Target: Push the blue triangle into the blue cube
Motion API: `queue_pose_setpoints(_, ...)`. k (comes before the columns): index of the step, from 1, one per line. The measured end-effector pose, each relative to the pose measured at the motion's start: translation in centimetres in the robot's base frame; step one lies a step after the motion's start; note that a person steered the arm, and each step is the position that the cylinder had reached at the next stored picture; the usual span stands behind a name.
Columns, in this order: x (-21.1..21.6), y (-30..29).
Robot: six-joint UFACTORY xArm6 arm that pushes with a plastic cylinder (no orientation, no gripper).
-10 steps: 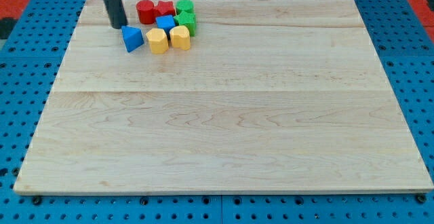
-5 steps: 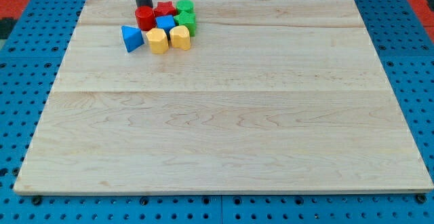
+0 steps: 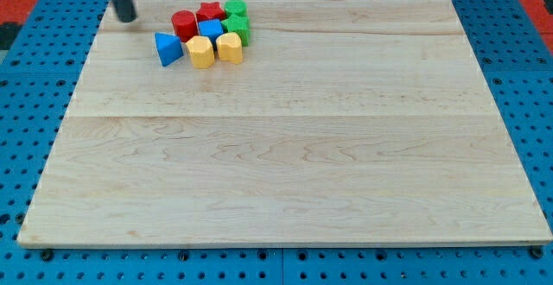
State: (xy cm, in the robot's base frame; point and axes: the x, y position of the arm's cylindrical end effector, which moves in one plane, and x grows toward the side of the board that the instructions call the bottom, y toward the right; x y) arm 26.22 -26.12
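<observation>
The blue triangle (image 3: pixel 168 48) lies near the view's top left on the wooden board (image 3: pixel 285 147). The blue cube (image 3: pixel 210 30) sits to its upper right inside a tight cluster of blocks. The red cylinder (image 3: pixel 183 23) stands between them at the top. My tip (image 3: pixel 128 18) is to the upper left of the blue triangle, well apart from it and from every block.
The cluster also holds a red star block (image 3: pixel 210 12), two green blocks (image 3: pixel 235 9) (image 3: pixel 237 28) and two yellow blocks (image 3: pixel 200 52) (image 3: pixel 229 47). The yellow blocks sit just right of the blue triangle, below the blue cube. Blue pegboard (image 3: pixel 34 86) surrounds the board.
My tip went from beside the blue triangle up to the red cylinder, then left to the board's top left corner. The red cylinder shifted slightly down; the blue triangle stayed put.
</observation>
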Motion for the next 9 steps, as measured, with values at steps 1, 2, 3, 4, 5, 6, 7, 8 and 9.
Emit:
queue_pose_setpoints(1,8.1,-1.3)
queue_pose_setpoints(2,10.5,6.5)
queue_pose_setpoints(3,8.3,10.5)
queue_pose_setpoints(4,8.1,5.0)
queue_pose_setpoints(5,6.9,1.1)
queue_pose_setpoints(6,6.3,5.0)
queue_pose_setpoints(7,8.6,8.4)
queue_pose_setpoints(8,8.2,9.8)
queue_pose_setpoints(9,6.6,12.4)
